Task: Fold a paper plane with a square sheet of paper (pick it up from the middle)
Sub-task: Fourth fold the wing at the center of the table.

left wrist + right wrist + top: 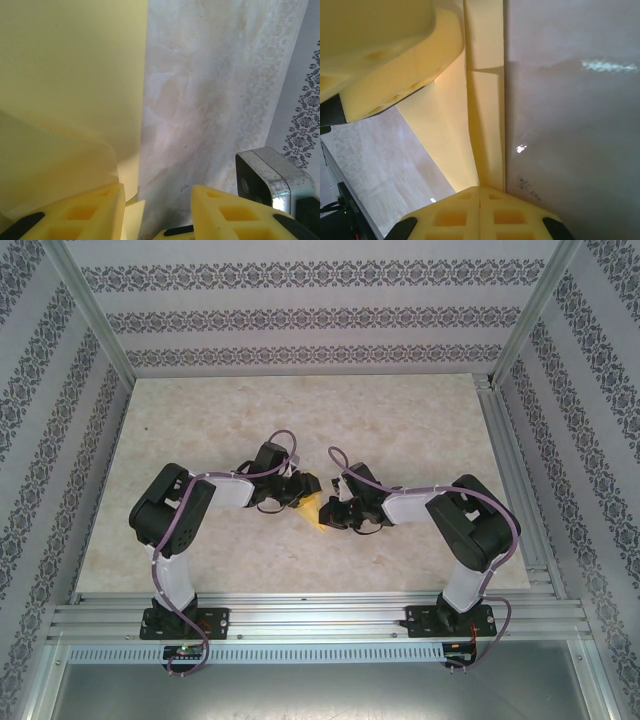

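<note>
Patterned wallpaper (300, 310) lines three sides of the cell, and a pale marble-look table (400, 420) fills its floor. Two arms reach inward from the near rail and meet over the middle of the table. One piece of paper is on it, and I count no other loose object.

From above, the pale-yellow paper (318, 510) shows as a small wedge between the two grippers, with the left gripper (300, 490) at its left edge and the right gripper (335, 510) at its right.

In the left wrist view, the left gripper (157, 191) has its two yellow fingers spread apart, with bare table (210, 100) visible in the gap. The paper (70, 75) lies to the left with a curled, raised layer near the left finger (75, 212). Its straight edge runs down between the fingers, and nothing is clamped.

In the right wrist view, the right gripper (480, 192) has its two fingers pressed together on a narrow folded strip of the paper (485, 125), which rises from between them along the table (570, 125). One finger of the left gripper (385, 65) rests against the paper at upper left.
</note>
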`<state>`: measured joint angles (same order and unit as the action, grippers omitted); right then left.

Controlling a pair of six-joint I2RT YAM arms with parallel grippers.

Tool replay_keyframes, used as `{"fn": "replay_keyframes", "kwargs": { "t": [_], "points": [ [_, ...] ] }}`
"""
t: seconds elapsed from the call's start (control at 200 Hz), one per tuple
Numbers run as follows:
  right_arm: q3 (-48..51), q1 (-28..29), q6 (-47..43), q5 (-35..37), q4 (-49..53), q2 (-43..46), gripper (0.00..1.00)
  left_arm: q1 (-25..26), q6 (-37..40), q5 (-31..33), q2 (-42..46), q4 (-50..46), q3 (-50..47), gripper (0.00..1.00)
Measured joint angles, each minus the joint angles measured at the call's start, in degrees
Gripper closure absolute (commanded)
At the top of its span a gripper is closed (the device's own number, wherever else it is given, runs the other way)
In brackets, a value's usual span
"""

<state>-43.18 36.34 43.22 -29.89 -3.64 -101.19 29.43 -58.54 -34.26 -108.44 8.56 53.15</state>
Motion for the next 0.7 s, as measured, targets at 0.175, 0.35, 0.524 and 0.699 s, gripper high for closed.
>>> {"fn": "replay_keyframes", "kwargs": {
  "t": [0.175,0.35,0.524,0.699],
  "points": [
    [0.0,-0.1,0.7,-0.9,-0.7,0.0,0.97,0.0,0.3,-0.7,0.1,0.0,0.3,0.43],
    [0.1,-0.1,2.3,-2.1,-2.4,0.6,0.97,0.0,0.6,-0.5,2.8,-0.2,0.4,0.32],
    [0.7,-0.1,5.0,-3.2,-6.1,1.1,0.97,0.0,1.0,1.2,8.5,-0.4,0.4,0.28],
    [2.8,-0.3,7.9,-3.2,-9.8,1.1,0.97,0.0,1.3,2.8,10.1,-0.7,0.2,0.36]
  ]
}}
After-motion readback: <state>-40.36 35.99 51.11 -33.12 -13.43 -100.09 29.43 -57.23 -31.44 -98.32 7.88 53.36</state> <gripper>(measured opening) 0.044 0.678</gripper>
